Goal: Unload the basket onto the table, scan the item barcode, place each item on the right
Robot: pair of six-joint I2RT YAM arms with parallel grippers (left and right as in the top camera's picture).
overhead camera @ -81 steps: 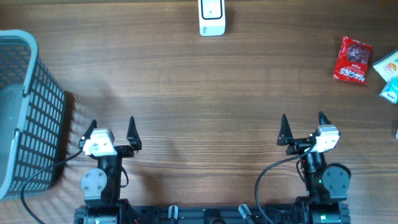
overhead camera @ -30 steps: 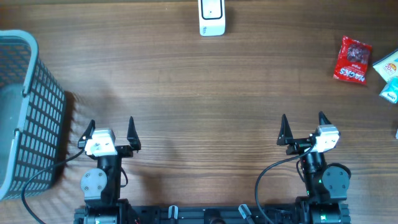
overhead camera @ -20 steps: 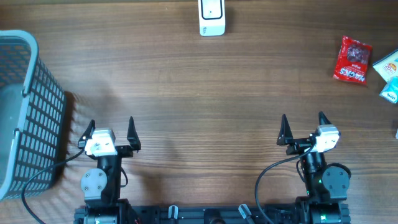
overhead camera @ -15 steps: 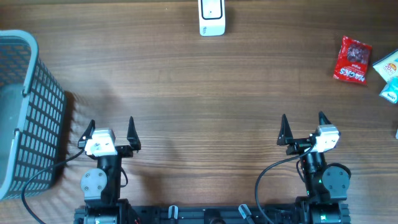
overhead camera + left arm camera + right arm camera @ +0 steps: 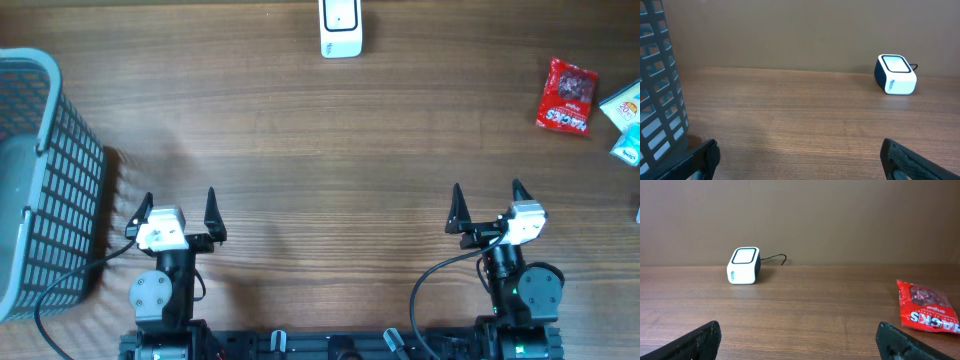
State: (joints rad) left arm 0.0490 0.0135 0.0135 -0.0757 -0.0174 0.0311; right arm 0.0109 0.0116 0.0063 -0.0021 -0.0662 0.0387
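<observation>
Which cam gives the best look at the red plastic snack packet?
Overhead: the red plastic snack packet shows whole, flat, seen from straight above. The right wrist view shows it larger, but at a low slant and running to the frame's right edge. The left wrist view does not show it.

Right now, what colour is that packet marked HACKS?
The packet is red with white lettering, clearest in the right wrist view.

Scanner at far centre of table. Basket on the left. Snack packet far right, other packets just beside it at the edge.
</observation>
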